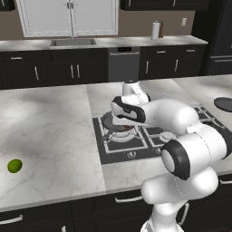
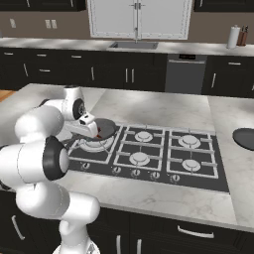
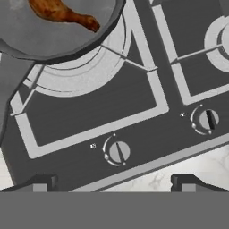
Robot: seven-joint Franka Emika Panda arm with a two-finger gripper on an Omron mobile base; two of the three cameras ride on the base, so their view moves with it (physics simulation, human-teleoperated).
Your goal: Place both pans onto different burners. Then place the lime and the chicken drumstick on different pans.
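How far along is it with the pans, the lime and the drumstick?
Done: the grey pan sits on the big burner with the drumstick in it. In hand: nothing; the gripper is open. Left: the dark pan and the lime are on the counter.

Two pans (image 2: pixel 105 128) (image 2: pixel 244 137), one lime (image 1: pixel 15 166), one drumstick (image 3: pixel 62 13)

The arm hides most of the grey pan (image 1: pixel 113 121) in the left base view. The drumstick (image 3: pixel 62 13) and the dark pan (image 2: pixel 245 138) are cut off by picture edges.
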